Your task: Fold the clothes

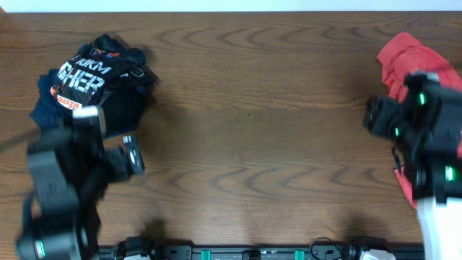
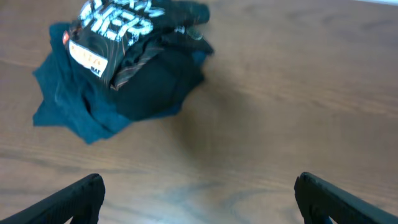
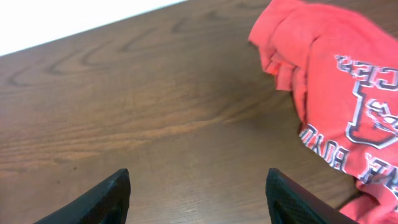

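Observation:
The black jersey (image 1: pixel 94 76) with white block lettering lies crumpled at the far left of the table, on top of a dark blue garment (image 1: pixel 42 108). In the left wrist view the jersey (image 2: pixel 143 68) and blue garment (image 2: pixel 62 106) lie ahead, up and to the left. My left gripper (image 1: pixel 110 135) is open and empty just in front of the pile, its fingers (image 2: pixel 199 186) spread wide over bare wood. My right gripper (image 1: pixel 374 115) is open and empty (image 3: pixel 198 177) beside a red printed shirt (image 1: pixel 408 58), which lies to its right (image 3: pixel 336 81).
The wooden table (image 1: pixel 260 108) stretches between the two piles. Its far edge meets a white surface (image 3: pixel 74 18). A black rail with fittings (image 1: pixel 253 253) runs along the near edge. The right arm covers part of the red shirt.

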You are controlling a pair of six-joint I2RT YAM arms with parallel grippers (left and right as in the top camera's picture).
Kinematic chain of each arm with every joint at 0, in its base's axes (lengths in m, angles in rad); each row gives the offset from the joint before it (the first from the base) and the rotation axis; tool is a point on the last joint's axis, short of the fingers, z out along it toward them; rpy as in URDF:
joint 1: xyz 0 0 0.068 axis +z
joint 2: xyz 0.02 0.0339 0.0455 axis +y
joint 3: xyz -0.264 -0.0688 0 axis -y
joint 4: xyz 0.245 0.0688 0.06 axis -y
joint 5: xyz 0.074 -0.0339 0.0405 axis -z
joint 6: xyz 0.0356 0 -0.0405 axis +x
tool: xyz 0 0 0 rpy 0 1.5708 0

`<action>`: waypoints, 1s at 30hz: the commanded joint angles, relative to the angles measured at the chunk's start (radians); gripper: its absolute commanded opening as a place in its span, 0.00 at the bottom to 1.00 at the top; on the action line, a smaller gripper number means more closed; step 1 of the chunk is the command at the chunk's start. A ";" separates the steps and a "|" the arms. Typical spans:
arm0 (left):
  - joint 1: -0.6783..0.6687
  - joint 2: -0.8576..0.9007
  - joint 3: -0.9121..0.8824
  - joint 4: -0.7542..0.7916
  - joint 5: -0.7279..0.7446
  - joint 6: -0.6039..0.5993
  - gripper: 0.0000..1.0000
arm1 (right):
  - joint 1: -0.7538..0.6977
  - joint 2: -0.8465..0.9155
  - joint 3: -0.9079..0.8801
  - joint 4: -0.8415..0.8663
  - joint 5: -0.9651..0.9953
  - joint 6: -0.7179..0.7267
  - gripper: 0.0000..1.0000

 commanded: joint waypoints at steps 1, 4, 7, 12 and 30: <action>0.003 -0.132 -0.107 0.038 0.027 -0.002 0.98 | -0.010 -0.126 -0.127 0.012 0.060 0.036 0.72; 0.003 -0.228 -0.162 0.058 0.028 -0.003 0.98 | -0.010 -0.247 -0.204 0.003 0.070 0.036 0.99; 0.003 -0.271 -0.172 0.035 0.027 -0.002 0.98 | -0.010 -0.320 -0.241 -0.040 0.051 0.037 0.99; 0.003 -0.280 -0.172 -0.008 0.027 -0.002 0.98 | -0.010 -0.348 -0.248 -0.143 0.040 0.037 0.99; 0.003 -0.280 -0.172 -0.018 0.027 -0.002 0.98 | -0.008 -0.365 -0.253 -0.346 0.032 0.036 0.99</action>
